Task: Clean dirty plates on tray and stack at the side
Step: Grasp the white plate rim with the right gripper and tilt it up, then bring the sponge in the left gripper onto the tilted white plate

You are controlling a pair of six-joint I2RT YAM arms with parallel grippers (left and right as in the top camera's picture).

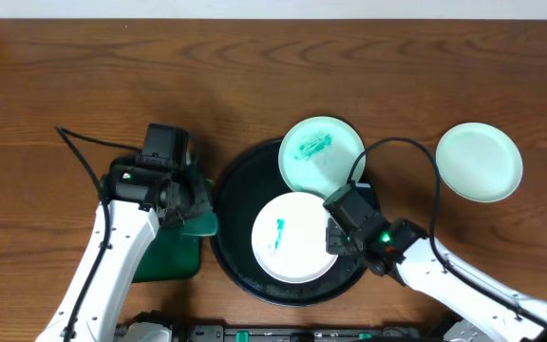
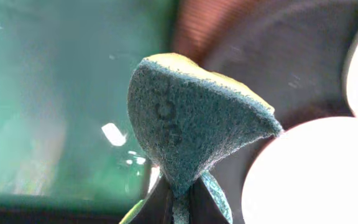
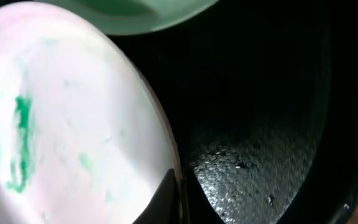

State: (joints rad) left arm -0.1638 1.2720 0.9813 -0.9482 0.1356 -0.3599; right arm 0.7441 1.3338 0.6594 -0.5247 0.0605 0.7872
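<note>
The round black tray (image 1: 235, 204) holds a white plate (image 1: 288, 237) with a green smear and a mint plate (image 1: 321, 152) with green smears resting on its far rim. A plain mint plate (image 1: 480, 161) lies on the table at the right. My left gripper (image 1: 198, 214) is shut on a green-and-yellow sponge (image 2: 191, 118), just left of the tray. My right gripper (image 1: 335, 233) is shut on the white plate's right rim (image 3: 176, 180); the smeared plate face (image 3: 55, 124) fills the left half of the right wrist view.
A rectangular green tray (image 1: 169, 252) lies under my left arm, left of the black tray; it also shows in the left wrist view (image 2: 48, 93). The wooden table (image 1: 84, 66) stretches behind. A black cable (image 1: 84, 152) runs off the left arm.
</note>
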